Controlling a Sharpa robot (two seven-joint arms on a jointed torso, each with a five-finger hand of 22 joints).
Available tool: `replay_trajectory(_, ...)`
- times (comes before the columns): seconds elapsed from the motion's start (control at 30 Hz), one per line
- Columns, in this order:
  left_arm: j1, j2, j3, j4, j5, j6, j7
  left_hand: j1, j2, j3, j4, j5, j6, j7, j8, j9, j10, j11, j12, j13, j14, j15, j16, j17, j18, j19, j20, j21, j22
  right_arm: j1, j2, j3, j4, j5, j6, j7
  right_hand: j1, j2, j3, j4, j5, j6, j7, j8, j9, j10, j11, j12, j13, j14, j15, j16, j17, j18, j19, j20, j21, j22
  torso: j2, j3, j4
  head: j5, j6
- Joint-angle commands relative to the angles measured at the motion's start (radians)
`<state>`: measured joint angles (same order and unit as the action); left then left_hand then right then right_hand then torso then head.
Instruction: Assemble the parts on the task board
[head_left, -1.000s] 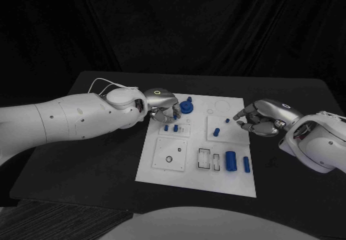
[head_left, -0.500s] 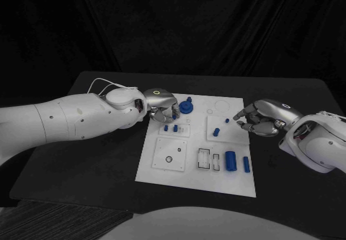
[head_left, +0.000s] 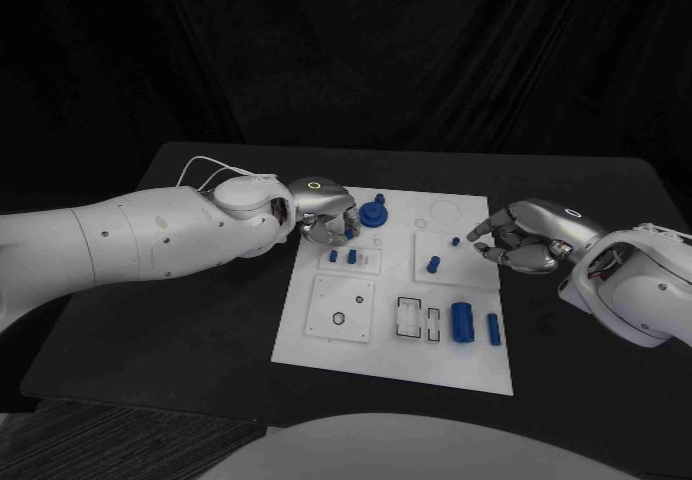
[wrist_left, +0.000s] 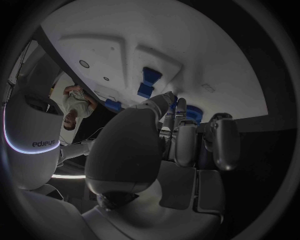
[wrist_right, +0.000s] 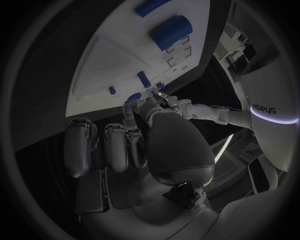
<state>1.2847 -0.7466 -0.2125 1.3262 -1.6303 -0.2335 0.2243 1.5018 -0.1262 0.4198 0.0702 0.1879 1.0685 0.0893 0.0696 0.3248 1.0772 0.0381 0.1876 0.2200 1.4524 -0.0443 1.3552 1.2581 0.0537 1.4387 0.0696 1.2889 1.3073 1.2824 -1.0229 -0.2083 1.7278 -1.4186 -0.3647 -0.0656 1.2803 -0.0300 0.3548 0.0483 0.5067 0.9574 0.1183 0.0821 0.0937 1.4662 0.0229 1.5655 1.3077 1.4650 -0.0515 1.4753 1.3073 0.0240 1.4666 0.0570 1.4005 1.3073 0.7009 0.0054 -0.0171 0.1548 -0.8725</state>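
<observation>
L hand (head_left: 326, 212) curls beside blue knobbed part (head_left: 374, 213); grip unclear. R hand (head_left: 522, 236) loosely curled, empty. Part prob light, rigid, slick: pinch its stem.

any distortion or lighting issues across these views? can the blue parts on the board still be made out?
Head view: dark backdrop, bright task board, blue parts crisp, no visible bending. Left wrist view: strong fisheye, board edges bend, left hand hides some parts. Right wrist view: same bending, right hand dim in the foreground, board evenly lit.
</observation>
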Motion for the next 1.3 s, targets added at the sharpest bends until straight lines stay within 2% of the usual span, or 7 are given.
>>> replay_trajectory(0.03, -0.005, 0.004, 0.0, -0.003, 0.0, 0.029, -0.006, 0.002, -0.011, 0.004, -0.003, 0.004, -0.008, -0.003, -0.003, -0.003, -0.009, 0.0, -0.007, -0.002, -0.007, 0.0, -0.007, -0.003, 0.01, -0.007, -0.003, -0.005, 0.18, -0.003, 0.0, 0.0, 0.001, -0.002, 0.005, -0.005, 0.007, 0.003, 0.004, 0.004, 0.004, 0.003, 0.003, -0.003, 0.001, 0.091, 0.006, -0.006, 0.242, 0.066, 0.009, -0.004, 0.069, 0.02, 0.026, 0.008, -0.004, 0.205, 0.0, 0.0, 0.0004, -0.001, 0.0)
replay_trajectory(0.23, -0.01, 0.008, 0.0, -0.009, 0.0, 0.032, -0.017, -0.006, -0.017, 0.004, 0.0, -0.011, -0.044, -0.012, -0.009, -0.014, -0.022, 0.0, -0.019, -0.009, -0.009, 0.0, -0.009, -0.007, 0.01, -0.009, -0.003, -0.009, 0.179, -0.003, -0.002, 0.0, 0.002, -0.002, 0.006, -0.006, 0.007, 0.003, 0.004, 0.004, 0.004, 0.003, 0.003, -0.003, 0.001, 0.091, 0.006, -0.006, 0.242, 0.066, 0.009, -0.004, 0.069, 0.02, 0.026, 0.008, -0.004, 0.205, 0.0, 0.0, 0.0001, -0.002, 0.0)
replay_trajectory(0.43, -0.012, 0.007, 0.0, -0.013, 0.0, 0.012, -0.041, -0.032, -0.038, -0.008, 0.021, -0.056, -0.193, -0.061, -0.009, -0.054, -0.069, 0.019, -0.047, -0.021, -0.017, 0.013, -0.016, -0.021, 0.013, -0.017, 0.006, -0.026, 0.174, -0.003, -0.004, 0.0, 0.002, -0.002, 0.005, -0.007, 0.007, 0.003, 0.004, 0.004, 0.004, 0.004, 0.003, -0.003, 0.001, 0.091, 0.006, -0.006, 0.242, 0.066, 0.009, -0.004, 0.069, 0.02, 0.026, 0.008, -0.005, 0.205, 0.001, -0.0001, -0.0003, -0.003, 0.0)
replay_trajectory(0.7, -0.013, 0.004, 0.0, -0.016, 0.0, -0.019, -0.061, -0.026, -0.041, -0.031, 0.029, -0.056, -0.31, -0.083, -0.009, -0.085, -0.085, 0.028, -0.046, -0.018, -0.022, 0.019, -0.017, -0.027, 0.014, -0.018, 0.014, -0.035, 0.173, -0.003, -0.004, 0.0, 0.002, -0.002, 0.004, -0.007, 0.008, 0.002, 0.004, 0.004, 0.004, 0.004, 0.003, -0.003, 0.001, 0.091, 0.006, -0.006, 0.243, 0.066, 0.009, -0.004, 0.069, 0.02, 0.026, 0.008, -0.005, 0.205, 0.0, -0.0001, -0.001, 0.001, 0.0)
replay_trajectory(1.1, -0.01, -0.032, 0.0, -0.031, 0.0, -0.135, -0.033, -0.019, -0.038, -0.042, 0.036, -0.059, -0.299, -0.086, 0.005, -0.09, -0.091, 0.027, -0.043, -0.014, -0.036, 0.021, -0.033, -0.05, 0.019, -0.031, 0.017, -0.062, 0.166, 0.0, -0.026, 0.001, 0.014, -0.002, -0.023, -0.003, 0.017, -0.007, 0.004, -0.005, -0.001, 0.01, 0.003, -0.003, 0.003, 0.072, 0.008, -0.021, 0.215, 0.06, 0.011, -0.016, 0.048, 0.025, 0.015, 0.009, -0.028, 0.197, 0.0, -0.0006, -0.0006, -0.002, 0.0)
replay_trajectory(1.23, -0.002, -0.054, 0.0, -0.035, 0.0, -0.194, 0.012, -0.096, -0.04, -0.097, 0.112, -0.138, -0.253, -0.081, 0.022, -0.09, -0.078, 0.015, -0.019, 0.004, -0.078, 0.02, -0.078, -0.109, 0.027, -0.058, 0.016, -0.11, 0.154, 0.018, -0.034, 0.001, 0.017, -0.002, -0.056, 0.005, 0.025, -0.015, 0.007, -0.007, -0.007, 0.012, 0.006, -0.006, 0.004, 0.017, 0.011, -0.07, 0.139, 0.054, 0.014, -0.024, 0.034, 0.029, 0.006, 0.012, -0.047, 0.191, 0.0, -0.0014, 0.0005, -0.005, 0.0)
replay_trajectory(1.3, 0.001, -0.065, 0.001, -0.033, 0.0, -0.225, 0.035, -0.142, -0.045, -0.127, 0.148, -0.14, -0.244, -0.079, 0.024, -0.09, -0.074, 0.014, -0.01, 0.011, -0.101, 0.02, -0.104, -0.142, 0.031, -0.07, 0.015, -0.13, 0.149, 0.03, -0.037, 0.001, 0.018, -0.002, -0.067, 0.007, 0.028, -0.02, 0.01, -0.006, -0.012, 0.013, 0.007, -0.008, 0.005, -0.031, 0.012, -0.116, 0.076, 0.052, 0.015, -0.027, 0.029, 0.03, 0.004, 0.014, -0.053, 0.19, -0.001, -0.0022, -0.0003, -0.002, 0.0)
